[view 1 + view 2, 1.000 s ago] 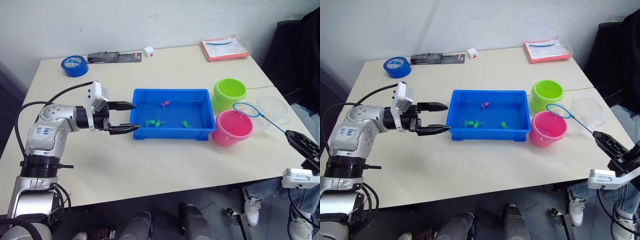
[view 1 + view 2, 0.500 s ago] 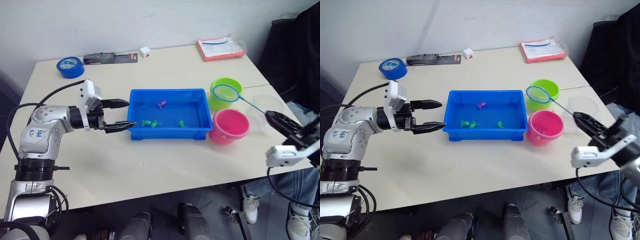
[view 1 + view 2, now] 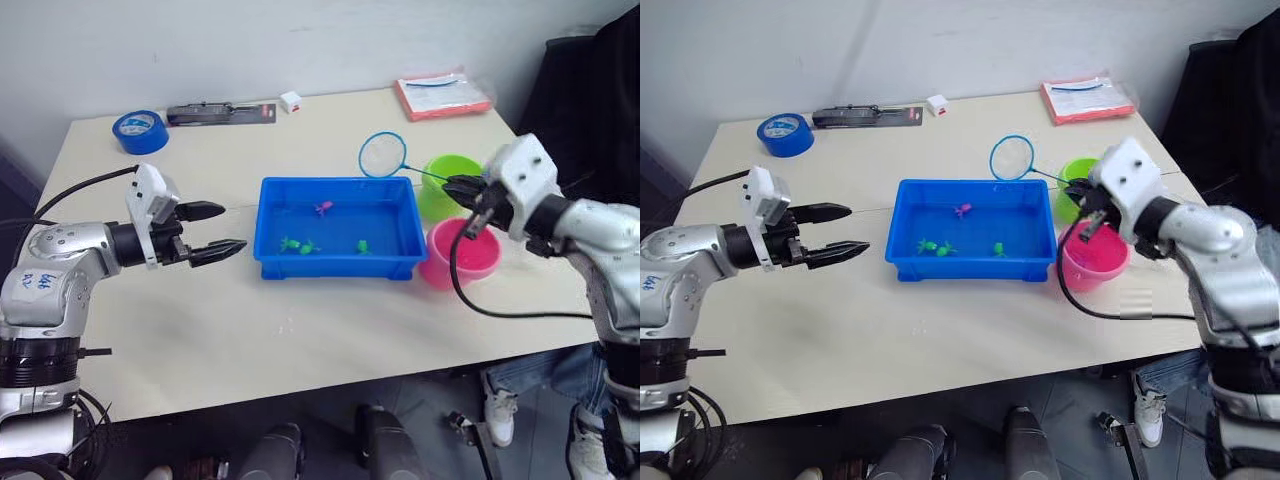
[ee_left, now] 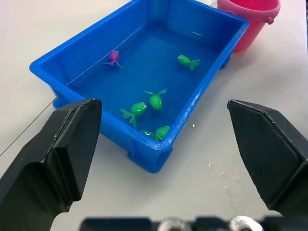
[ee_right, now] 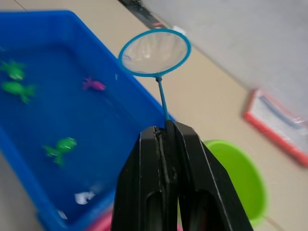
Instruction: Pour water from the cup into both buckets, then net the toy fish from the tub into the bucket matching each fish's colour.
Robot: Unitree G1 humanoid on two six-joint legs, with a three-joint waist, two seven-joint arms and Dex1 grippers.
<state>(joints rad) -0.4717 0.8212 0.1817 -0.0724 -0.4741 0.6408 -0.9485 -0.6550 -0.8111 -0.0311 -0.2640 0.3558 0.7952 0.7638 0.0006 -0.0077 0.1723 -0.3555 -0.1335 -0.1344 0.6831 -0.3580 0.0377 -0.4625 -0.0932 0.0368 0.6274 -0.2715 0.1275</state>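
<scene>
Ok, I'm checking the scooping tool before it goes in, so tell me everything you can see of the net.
The net is a small round hoop with a blue rim and fine, see-through mesh, on a thin stick handle. The right pincer is shut on the handle's end. The hoop is held in the air over the far rim of the blue tub, near its right corner, touching nothing else. The mesh looks empty.

We see tub (image 3: 335,240) mid-worktop (image 3: 300,330), fish (image 3: 300,245) inside; buckets (image 3: 460,253) right of tub; net (image 3: 382,155) above tub's far right corner; tape roll (image 3: 138,131) far left.
</scene>
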